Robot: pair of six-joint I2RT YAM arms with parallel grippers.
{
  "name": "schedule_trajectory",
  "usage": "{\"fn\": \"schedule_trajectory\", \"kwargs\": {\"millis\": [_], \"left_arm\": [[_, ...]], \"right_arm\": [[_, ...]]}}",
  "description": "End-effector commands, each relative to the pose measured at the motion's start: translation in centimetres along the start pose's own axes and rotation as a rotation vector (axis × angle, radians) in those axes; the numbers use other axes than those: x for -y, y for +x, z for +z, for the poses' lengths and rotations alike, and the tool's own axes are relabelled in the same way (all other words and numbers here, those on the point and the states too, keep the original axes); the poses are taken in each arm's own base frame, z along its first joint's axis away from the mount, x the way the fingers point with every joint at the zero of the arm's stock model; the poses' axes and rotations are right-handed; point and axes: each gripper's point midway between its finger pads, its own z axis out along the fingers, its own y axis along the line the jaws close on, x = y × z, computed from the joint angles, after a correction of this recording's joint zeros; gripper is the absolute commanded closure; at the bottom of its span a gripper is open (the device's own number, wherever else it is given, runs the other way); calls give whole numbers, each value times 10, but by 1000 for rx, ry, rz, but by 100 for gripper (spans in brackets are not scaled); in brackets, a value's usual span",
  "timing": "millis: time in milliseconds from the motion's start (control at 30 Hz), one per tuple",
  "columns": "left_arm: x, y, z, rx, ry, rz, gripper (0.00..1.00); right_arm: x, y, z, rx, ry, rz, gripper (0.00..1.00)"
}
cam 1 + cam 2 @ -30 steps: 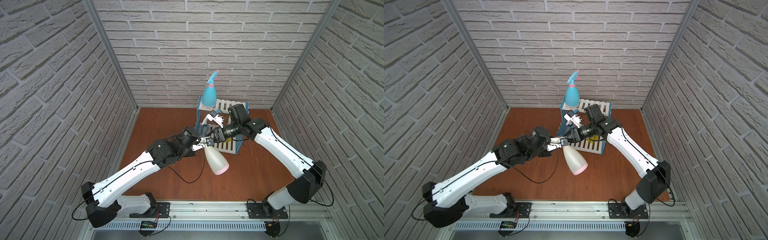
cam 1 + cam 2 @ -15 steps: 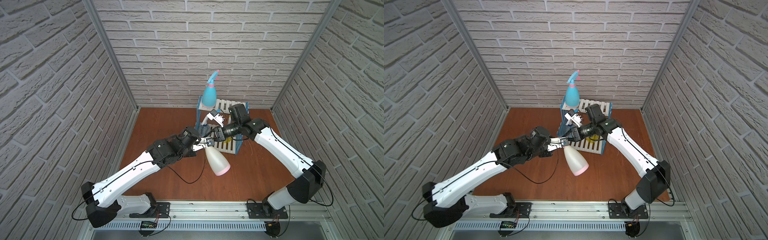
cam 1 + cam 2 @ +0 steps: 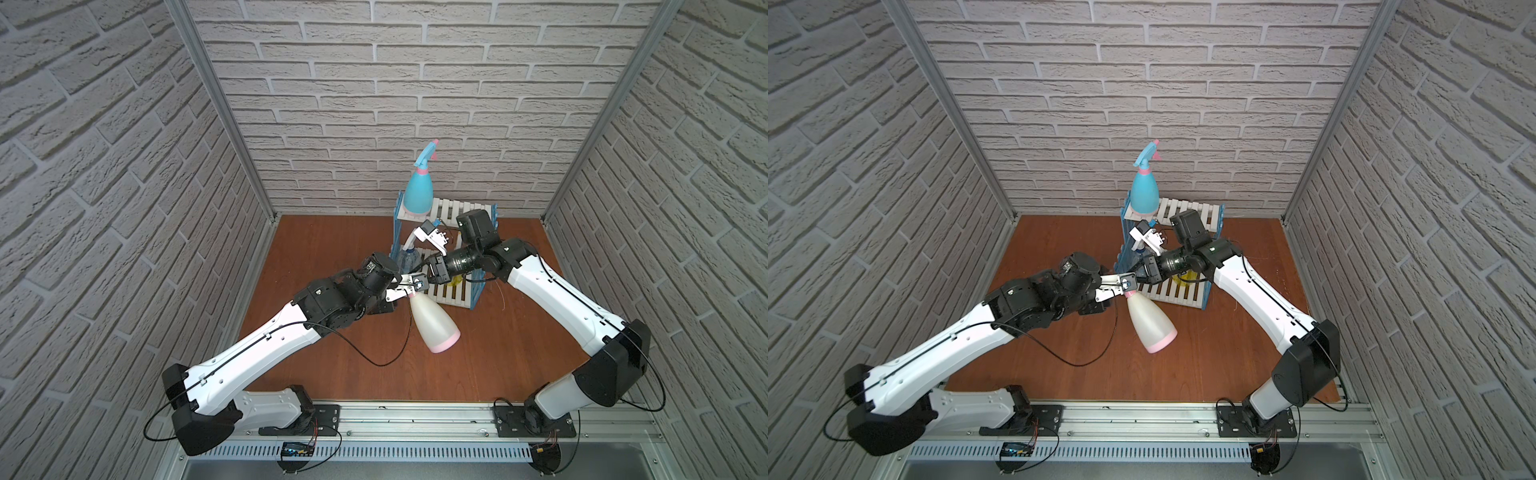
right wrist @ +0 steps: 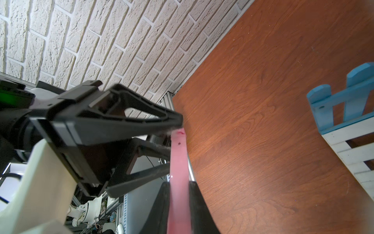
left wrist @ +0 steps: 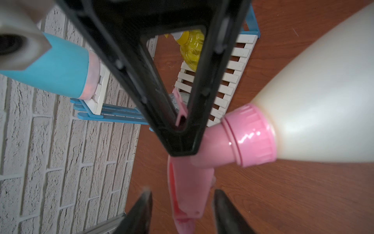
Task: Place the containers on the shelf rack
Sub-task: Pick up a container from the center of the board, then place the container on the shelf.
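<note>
The brown table [image 3: 332, 249] lay between brick walls. The left arm [image 3: 266, 345] reached in from 7 o'clock and the right arm [image 3: 557, 299] from 4 o'clock, and they met just past the table's middle.

The rack [image 3: 457, 208] stood at the 12 o'clock end of the table, close to the back wall, in both top views [image 3: 1187, 208].

The cream bottle [image 3: 432, 324] hung tilted in front of the rack near the table's middle, with its wide pink-rimmed base toward 5 o'clock and its pink spray head [image 5: 192, 176] toward 11 o'clock. Whether the base touched the table could not be told.

The blue bottle [image 3: 417, 195] stood upright on the top shelf at its 9 o'clock end. The clear bottle [image 3: 406, 259] sat on the lower shelf, also at the 9 o'clock end. The yellow bottle [image 5: 192, 46] sat on the lower shelf further toward 3 o'clock, mostly hidden behind the right wrist in the top views.

The right gripper [image 4: 179, 183] was clamped on a thin pink part of the cream bottle's spray head. The left gripper [image 5: 183, 192] stood with its jaws apart on either side of that head, with a gap showing at each finger.
</note>
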Motion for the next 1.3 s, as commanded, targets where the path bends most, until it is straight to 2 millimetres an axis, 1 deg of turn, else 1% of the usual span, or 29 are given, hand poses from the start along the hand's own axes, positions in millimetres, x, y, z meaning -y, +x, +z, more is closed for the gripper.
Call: {"fn": "schedule_trajectory", "kwargs": {"millis": [0,33,67,167,233,300,333,367,433,500,567,600,700,800,900,967,1067,1167,1267], "left_arm": [[-13,-7,-10,93,-2,-135,8],[-15,-6,-12,104,13,-172,3],[-16,-6,-14,118,32,-208,2],[-18,-6,-21,163,93,-310,2],[-22,-10,-29,219,123,-385,2],[-30,-11,-37,272,145,-482,2],[-38,-8,-38,290,139,-541,2],[-47,-3,-39,301,130,-596,2],[-64,15,-36,302,91,-722,2],[-76,35,-33,304,62,-847,2],[-88,55,-30,311,18,-954,2],[-92,67,-27,312,-12,-1017,2],[-100,89,-22,317,-78,-1121,2],[-102,105,-18,323,-140,-1179,2],[-106,122,-19,308,-247,-1184,2],[-109,132,-21,297,-315,-1177,2],[-110,136,-21,290,-346,-1152,2],[-107,139,-22,282,-358,-1136,2],[-104,142,-23,275,-371,-1125,2]], "right_arm": [[-9,-8,-10,52,4,-71,97],[-9,-8,-11,62,13,-79,97],[-9,-9,-13,72,22,-86,97],[-7,-10,-19,102,66,-110,97],[-2,-9,-24,119,113,-115,97],[-1,-7,-32,142,165,-132,97],[1,-6,-36,153,194,-139,97],[-1,-5,-41,171,216,-152,97],[-5,-4,-51,209,254,-177,97],[-12,-7,-65,264,305,-213,97],[-20,-9,-84,327,375,-261,97],[-26,-10,-97,371,419,-295,97],[-35,-16,-129,487,537,-365,97],[-43,-24,-158,609,635,-399,97],[-50,-39,-189,766,726,-421,97],[-45,-47,-211,873,818,-401,97],[-39,-60,-238,993,939,-378,96],[-45,-78,-253,1090,993,-430,97],[-58,-97,-266,1202,1008,-493,96]]}}
